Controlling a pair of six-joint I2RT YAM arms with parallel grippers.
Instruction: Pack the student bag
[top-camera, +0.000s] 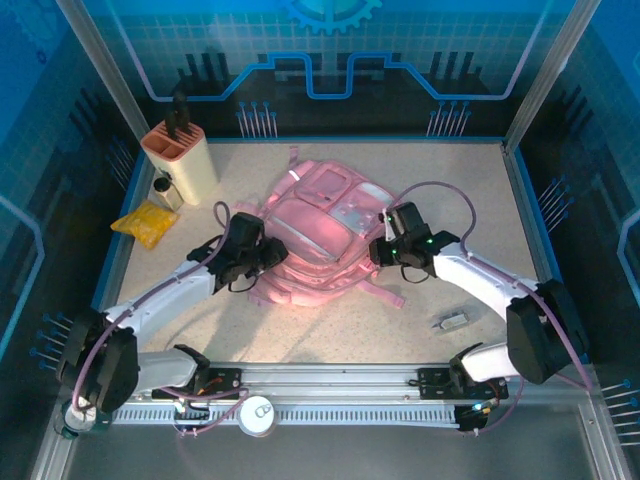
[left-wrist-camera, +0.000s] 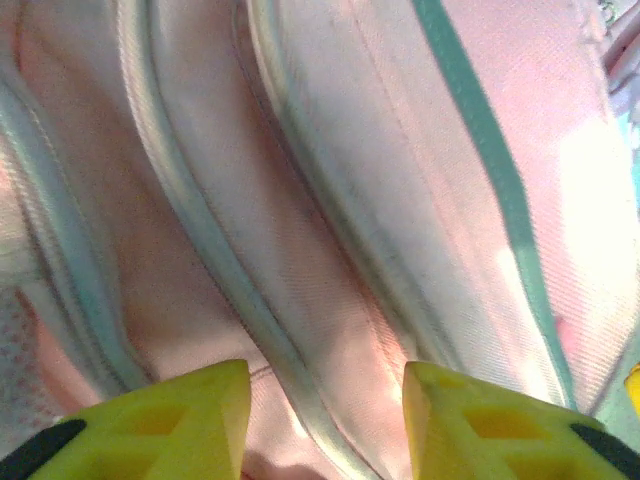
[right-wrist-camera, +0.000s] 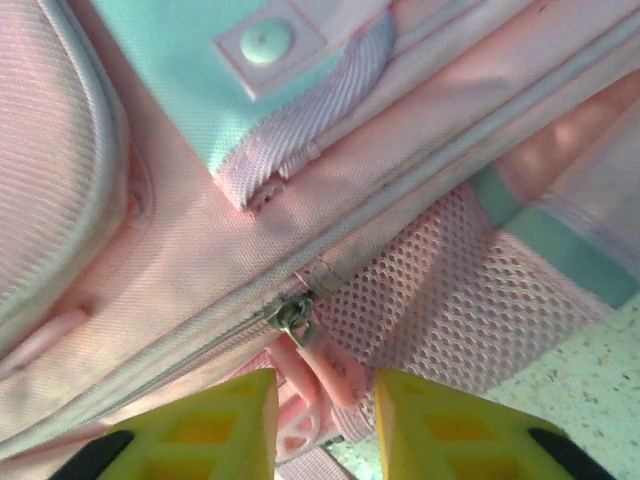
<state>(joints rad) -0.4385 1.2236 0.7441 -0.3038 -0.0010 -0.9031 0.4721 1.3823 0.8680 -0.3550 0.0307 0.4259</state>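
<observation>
The student bag (top-camera: 320, 235), a soft pink backpack, lies flat in the middle of the table. My left gripper (top-camera: 268, 258) is at its left side. In the left wrist view this gripper (left-wrist-camera: 325, 420) is open, its yellow fingertips (left-wrist-camera: 200, 415) spread over pink fabric and a pale zip seam (left-wrist-camera: 230, 280). My right gripper (top-camera: 383, 250) is at the bag's right side. Seen from the right wrist, this gripper (right-wrist-camera: 325, 425) is open, with a pink zipper pull (right-wrist-camera: 330, 370) hanging loose between its fingers below the metal slider (right-wrist-camera: 293, 315). Pink mesh (right-wrist-camera: 450, 300) lies beside it.
A beige holder (top-camera: 180, 155) with dark handles stands at the back left, a small bottle (top-camera: 165, 190) and a yellow packet (top-camera: 145, 222) in front of it. A small grey object (top-camera: 452, 321) lies near the right arm. A white round item (top-camera: 256, 413) sits on the front rail.
</observation>
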